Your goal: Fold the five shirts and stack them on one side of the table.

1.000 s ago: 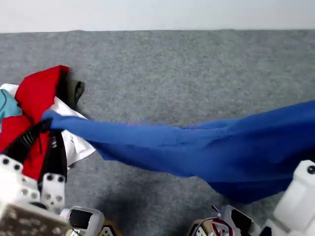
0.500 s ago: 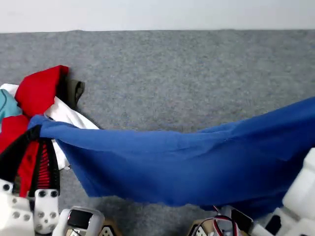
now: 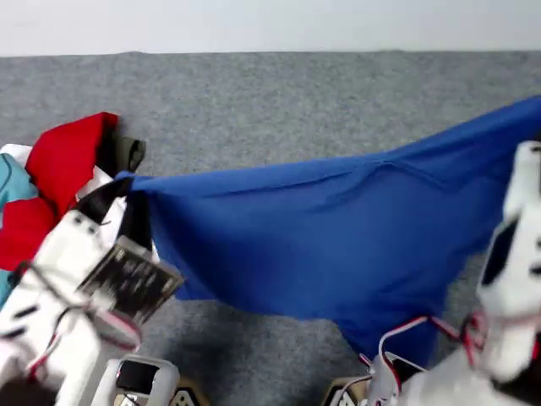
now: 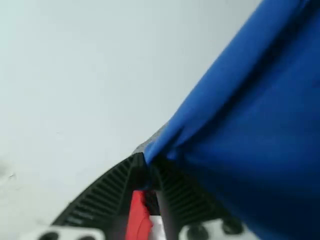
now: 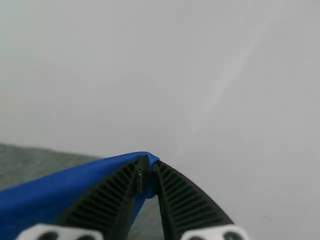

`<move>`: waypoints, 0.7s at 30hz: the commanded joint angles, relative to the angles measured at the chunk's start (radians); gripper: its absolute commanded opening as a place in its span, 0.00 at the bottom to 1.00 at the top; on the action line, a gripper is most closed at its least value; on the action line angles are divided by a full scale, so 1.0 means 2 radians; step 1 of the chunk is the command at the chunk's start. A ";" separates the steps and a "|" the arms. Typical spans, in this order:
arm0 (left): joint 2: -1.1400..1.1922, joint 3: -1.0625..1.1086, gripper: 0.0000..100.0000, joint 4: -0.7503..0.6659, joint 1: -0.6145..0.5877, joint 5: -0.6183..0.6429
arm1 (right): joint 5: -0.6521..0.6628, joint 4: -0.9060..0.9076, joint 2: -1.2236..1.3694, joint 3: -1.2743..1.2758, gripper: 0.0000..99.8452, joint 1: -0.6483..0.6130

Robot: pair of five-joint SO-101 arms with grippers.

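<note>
Your left tool [image 4: 145,162] is clamped shut on one upper corner of the blue shirt [image 3: 338,237], and your right tool [image 5: 148,165] is pinched closed on the opposite corner. The cloth hangs between them as one broad sheet. Holding it by two corners like this looks meant to let the fabric open out and hang flat before you lay it down for folding. Beneath the blue shirt lies the grey table [image 3: 296,110]; you cannot tell whether the lower hem brushes it. Just beside the blue shirt's left-held corner sits the unfolded heap: a red shirt [image 3: 63,161], a white one [image 3: 108,188] under it, a teal one [image 3: 8,182] and a dark olive one [image 3: 128,154]. Bare table beyond the blue shirt, away from the heap, seems the likelier spot for spreading it.
</note>
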 commanded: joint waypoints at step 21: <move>0.033 0.517 0.00 -0.575 -0.028 -0.005 | -0.001 -0.462 0.017 0.520 0.01 -0.083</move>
